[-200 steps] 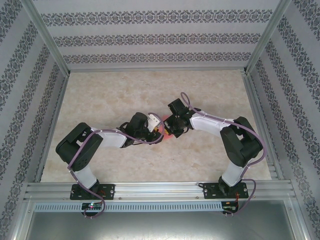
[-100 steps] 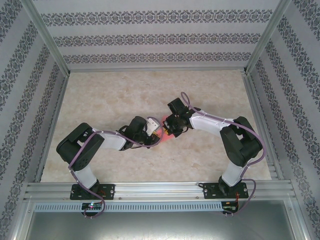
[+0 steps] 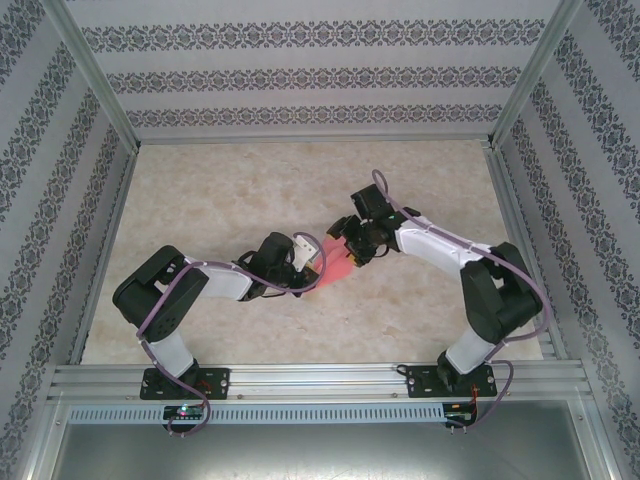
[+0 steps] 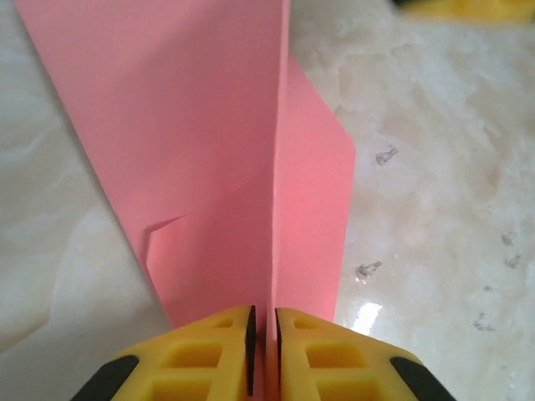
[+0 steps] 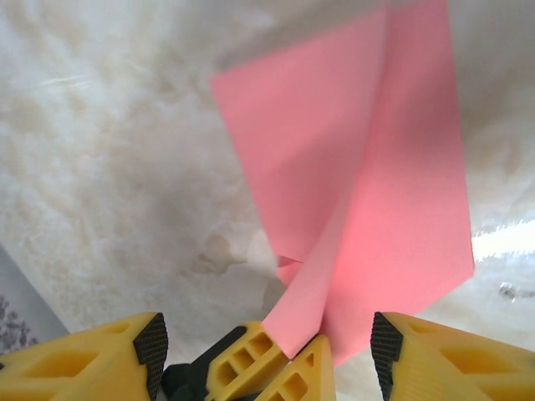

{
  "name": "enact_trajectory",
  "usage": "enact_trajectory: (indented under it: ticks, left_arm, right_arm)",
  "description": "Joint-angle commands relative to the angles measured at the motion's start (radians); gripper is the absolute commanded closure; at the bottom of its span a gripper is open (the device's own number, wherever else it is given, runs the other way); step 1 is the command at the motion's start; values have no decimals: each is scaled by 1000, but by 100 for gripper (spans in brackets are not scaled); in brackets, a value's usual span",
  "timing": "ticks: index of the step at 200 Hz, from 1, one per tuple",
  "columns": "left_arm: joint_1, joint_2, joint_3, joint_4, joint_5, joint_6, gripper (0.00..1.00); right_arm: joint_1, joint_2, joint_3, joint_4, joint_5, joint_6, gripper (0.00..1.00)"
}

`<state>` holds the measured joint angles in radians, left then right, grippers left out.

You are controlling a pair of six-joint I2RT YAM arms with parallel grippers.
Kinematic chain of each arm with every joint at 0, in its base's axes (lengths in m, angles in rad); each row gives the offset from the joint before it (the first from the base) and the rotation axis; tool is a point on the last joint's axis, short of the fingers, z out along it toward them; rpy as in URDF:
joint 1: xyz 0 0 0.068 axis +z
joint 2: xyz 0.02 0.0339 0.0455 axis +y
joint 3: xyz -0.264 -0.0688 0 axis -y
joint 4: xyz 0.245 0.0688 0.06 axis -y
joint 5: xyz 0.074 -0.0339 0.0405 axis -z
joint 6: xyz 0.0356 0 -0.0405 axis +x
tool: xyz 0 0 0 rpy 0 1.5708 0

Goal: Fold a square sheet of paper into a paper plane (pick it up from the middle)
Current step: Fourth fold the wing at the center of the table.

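Observation:
The salmon-pink paper plane [image 3: 338,270] is a folded dart with a centre crease, held above the table at its middle. My left gripper [image 3: 316,262] is shut on the folded keel; in the left wrist view the paper plane [image 4: 209,125] stands up from between my left gripper [image 4: 265,338] and its wings spread to both sides. My right gripper [image 3: 353,250] hovers just right of it, open. In the right wrist view the right gripper [image 5: 267,355] has wide-apart fingers [image 5: 138,347] that touch nothing, and the paper plane [image 5: 376,184] is pinched by the left gripper's yellow fingertips [image 5: 251,363].
The marble-patterned table [image 3: 200,190] lies bare around the arms. Aluminium frame rails [image 3: 310,378] run along the near edge and sides, with patterned walls behind.
My right arm has pulled back to the right and away from the paper, so more of the pink plane shows. The left gripper has closed on the paper and barely moved.

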<state>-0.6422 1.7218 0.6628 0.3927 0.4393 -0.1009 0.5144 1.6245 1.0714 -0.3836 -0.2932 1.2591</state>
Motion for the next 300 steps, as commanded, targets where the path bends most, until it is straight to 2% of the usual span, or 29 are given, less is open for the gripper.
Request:
enact_trajectory:
  ticks: [1, 37, 69, 84, 159, 196, 246, 300]
  left_arm:
    - [-8, -4, 32, -45, 54, -96, 84]
    - [-4, 6, 33, -26, 82, -200, 85]
    - [-1, 26, 19, 14, 73, -277, 85]
    - [0, 33, 16, 27, 72, -295, 85]
    - [6, 47, 22, 23, 89, -321, 85]
    - [9, 49, 17, 35, 91, -350, 85]
    - [16, 56, -16, 81, 85, -402, 85]
    - [16, 53, -27, 100, 83, -419, 84]
  right_arm:
    - [-18, -53, -45, 42, -4, -227, 34]
    - [-26, -64, -129, 132, -74, -376, 40]
    - [-21, -41, -169, 184, -108, -398, 52]
    - [-19, -18, -176, 204, -121, -394, 54]
    - [-4, 101, -130, 242, -169, -404, 57]
    - [-5, 99, -141, 241, -156, -406, 59]
    - [-7, 67, -183, 274, -107, -388, 65]
    - [-8, 67, -212, 304, -85, -345, 63]
